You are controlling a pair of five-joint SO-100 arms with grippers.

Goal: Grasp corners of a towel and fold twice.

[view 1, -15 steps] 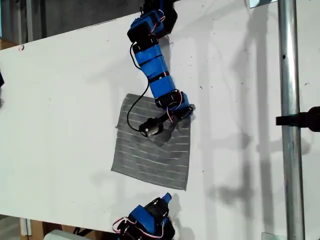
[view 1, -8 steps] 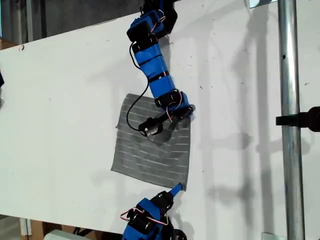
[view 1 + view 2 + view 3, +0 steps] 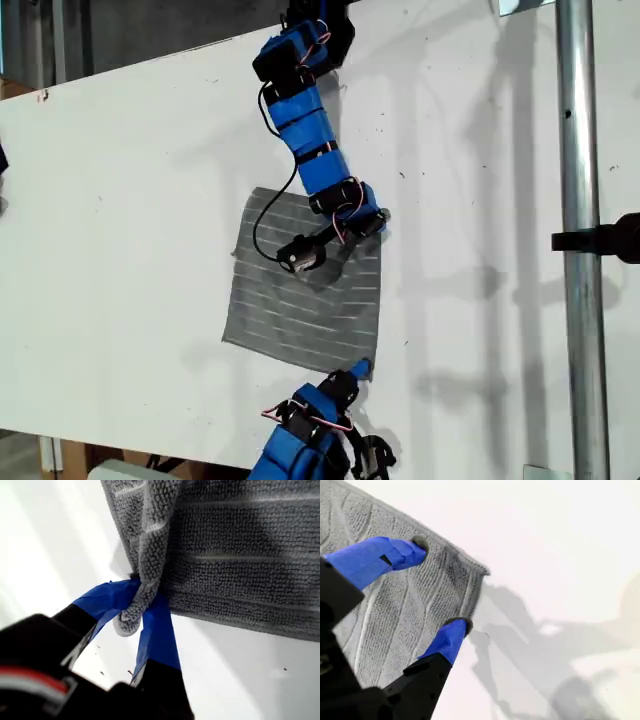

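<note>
The grey striped towel [image 3: 300, 300] lies mostly flat on the white table [image 3: 120, 200]. My first gripper [image 3: 372, 225] [image 3: 140, 592], on the arm reaching in from the exterior view's top, is shut on the towel's upper right corner [image 3: 131, 617], which is bunched between the blue fingers. My second gripper [image 3: 360, 370] [image 3: 440, 585], on the arm at the exterior view's bottom, is open over the lower right corner [image 3: 479, 570]. One blue fingertip [image 3: 415, 550] rests on the cloth. The other fingertip [image 3: 456, 629] sits at the towel's edge.
A vertical metal pole [image 3: 580, 240] with a black clamp [image 3: 610, 238] stands at the exterior view's right. The table's far edge runs across the top of that view, dark floor behind it. The first arm's black wrist camera [image 3: 300, 255] hangs over the towel.
The second arm has moved up from the table's near edge, bringing its open gripper onto the towel's lower right corner. The first arm has held still on its corner.
</note>
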